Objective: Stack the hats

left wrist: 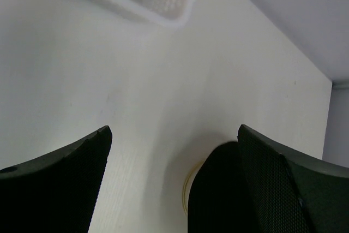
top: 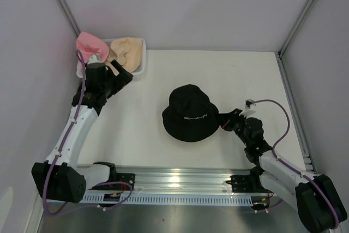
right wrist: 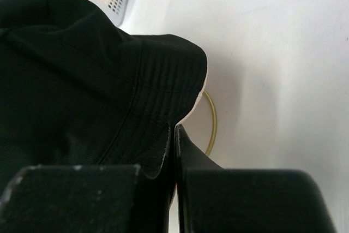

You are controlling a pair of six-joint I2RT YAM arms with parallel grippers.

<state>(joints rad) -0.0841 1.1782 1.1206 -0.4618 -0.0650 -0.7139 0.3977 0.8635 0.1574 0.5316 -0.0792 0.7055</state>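
The black cloth bucket hat (top: pixel 190 114) is laid mid-tabletop (top: pixel 245 80) with bare surface around it, its right brim edge clamped in the right jaws, while the left jaws are held apart beside the far-left white mesh basket (top: pixel 140 71) holding a pink cloth hat (top: pixel 90 45) and a beige cloth hat (top: pixel 130 52).

Your black hat (top: pixel 190 114), crossed by a thin white line of script, its brim ribbed with stitching, lies on the cream table (top: pixel 147 129). Behind it you see a pink hat (top: pixel 90 43) and a beige hat (top: pixel 128 52) in the white mesh basket (top: pixel 140 71). Purple cables (top: pixel 283 115) trail your white, black-jointed arms (top: pixel 73 132).
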